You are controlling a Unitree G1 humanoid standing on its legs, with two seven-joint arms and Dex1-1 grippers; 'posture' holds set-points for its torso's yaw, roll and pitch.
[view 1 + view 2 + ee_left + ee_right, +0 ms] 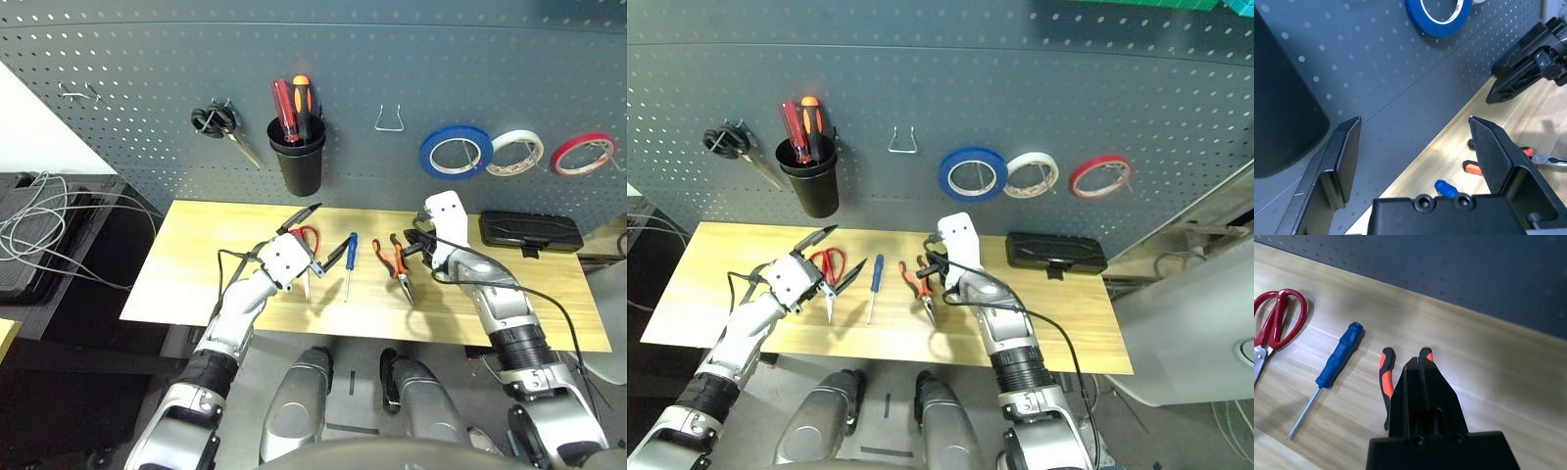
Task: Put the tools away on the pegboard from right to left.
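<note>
Pliers next for hanging; blue tape already on the pegboard.

Your R hand [1419, 358] is closed, tips together above the orange-and-black pliers [397, 268]; whether it has hold of a handle, you can't tell. Your L hand [1415, 119] is spread wide, nothing in it, over the worktop [176, 284] near the red scissors [828, 269], prob. kept clear while the R works. Pliers, blue screwdriver [1338, 356] & scissors lie apart, handles twd the pegboard [362, 59], prob. for easy pickup R to L. Blue tape [428, 154] hangs beside the white ring [530, 165]. Black cup [302, 168] holds a red-handled tool [284, 108] & an orange-and-black handle [302, 98], upright.
</note>
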